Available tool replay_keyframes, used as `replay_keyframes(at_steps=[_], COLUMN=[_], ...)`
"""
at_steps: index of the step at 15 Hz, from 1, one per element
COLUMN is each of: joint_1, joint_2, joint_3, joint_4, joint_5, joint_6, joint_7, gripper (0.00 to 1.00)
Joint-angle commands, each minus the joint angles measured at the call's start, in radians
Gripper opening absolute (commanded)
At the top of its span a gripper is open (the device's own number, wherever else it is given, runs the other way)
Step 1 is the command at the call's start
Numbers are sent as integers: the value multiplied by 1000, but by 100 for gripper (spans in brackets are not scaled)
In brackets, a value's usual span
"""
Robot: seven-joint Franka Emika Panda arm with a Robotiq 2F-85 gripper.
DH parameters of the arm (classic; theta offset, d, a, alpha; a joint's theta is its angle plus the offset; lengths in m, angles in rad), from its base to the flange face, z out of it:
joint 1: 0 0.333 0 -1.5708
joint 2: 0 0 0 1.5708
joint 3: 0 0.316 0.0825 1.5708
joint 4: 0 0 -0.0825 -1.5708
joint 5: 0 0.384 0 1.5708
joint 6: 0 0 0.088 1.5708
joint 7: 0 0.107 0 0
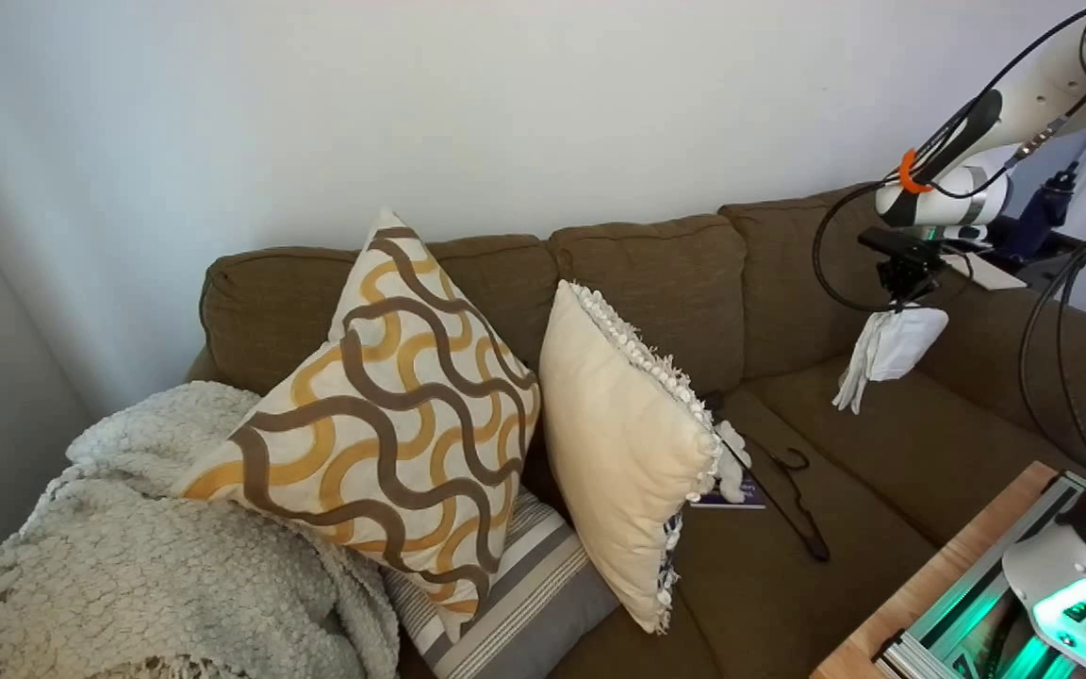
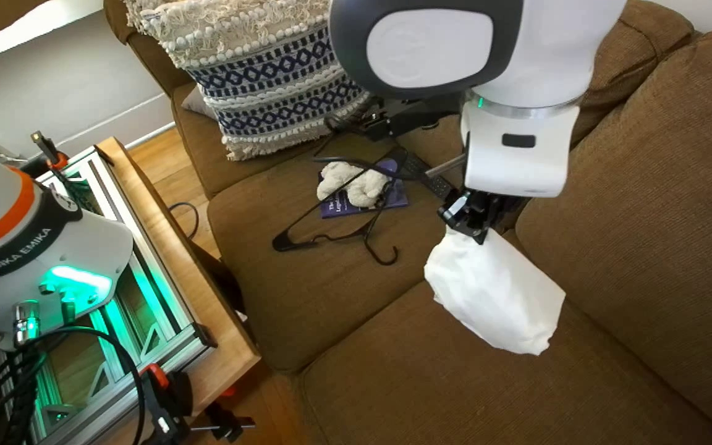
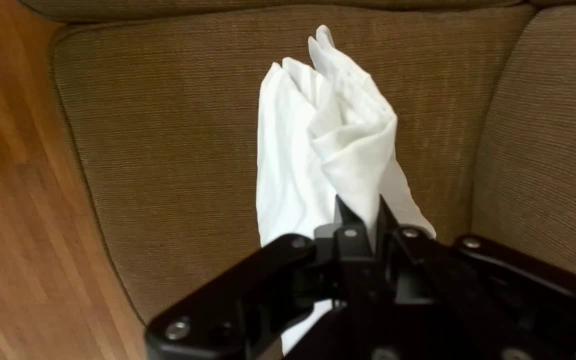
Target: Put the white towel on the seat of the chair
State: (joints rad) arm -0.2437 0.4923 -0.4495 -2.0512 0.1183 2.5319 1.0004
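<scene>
I've got the gripper (image 3: 360,212) clamped on a bunched fold of the white towel (image 2: 495,293), which hangs over a brown seat cushion (image 2: 455,389). The sofa (image 2: 652,216) is, I take it, the seat meant by the task. Such a small pinch, I judge, lets the loose cloth land first and drape before I let go. Whether its lowest corner brushes the cushion, I can't tell.

In the wrist view the wooden floor (image 3: 28,200) lies at nine o'clock from the towel and the backrest (image 3: 548,150) at three, so this spot between them looks sensible for lowering: the towel shouldn't slide off the front.

In an exterior view a black hanger (image 2: 365,232) sits at ten o'clock from the towel, partly across a purple book (image 2: 336,210) and a fluffy white thing (image 2: 365,193), with a fringed pillow (image 2: 275,86) farther out. All are on the sofa but none lies under the cloth, so I'd go straight down. My worry is the slack cable (image 1: 816,250), looping out at nine o'clock from the gripper in an exterior view; swinging that way could snag something.
</scene>
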Motion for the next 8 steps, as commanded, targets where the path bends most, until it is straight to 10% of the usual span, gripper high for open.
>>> replay_keyframes(at_steps=[1, 8], joint_1=[-40, -55], joint_2=[109, 228], joint_3=[48, 135], joint_4=[194, 417], joint_5=[54, 132], joint_6=[-37, -81], joint_7=[31, 52], gripper=[2, 2])
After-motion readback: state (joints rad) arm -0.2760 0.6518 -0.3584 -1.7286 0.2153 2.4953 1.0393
